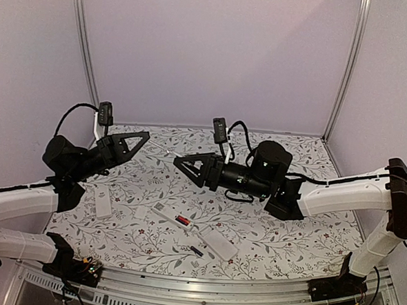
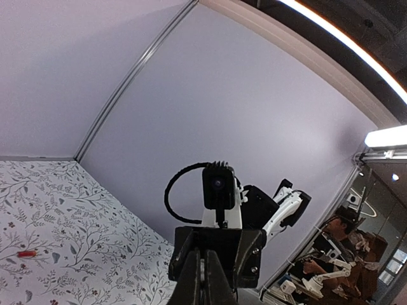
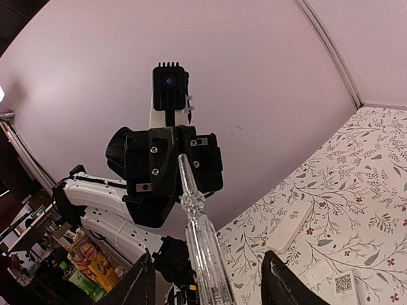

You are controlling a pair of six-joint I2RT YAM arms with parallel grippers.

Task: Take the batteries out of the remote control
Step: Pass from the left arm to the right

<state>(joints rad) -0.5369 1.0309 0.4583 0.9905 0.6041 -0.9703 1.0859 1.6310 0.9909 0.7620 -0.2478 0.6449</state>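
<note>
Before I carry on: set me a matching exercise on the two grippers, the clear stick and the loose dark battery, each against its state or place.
1 left gripper
2 right gripper
3 clear stick
4 dark battery

a lying loose on the cloth
b jaws apart on either side of the stick
c shut on the stick's end
d in mid-air, reaching from one gripper to the other

Pairs: 1-c, 2-b, 3-d, 4-a

white remote (image 1: 164,210), red battery (image 1: 183,222), floral table (image 1: 302,234), lilac wall (image 1: 216,56)
</note>
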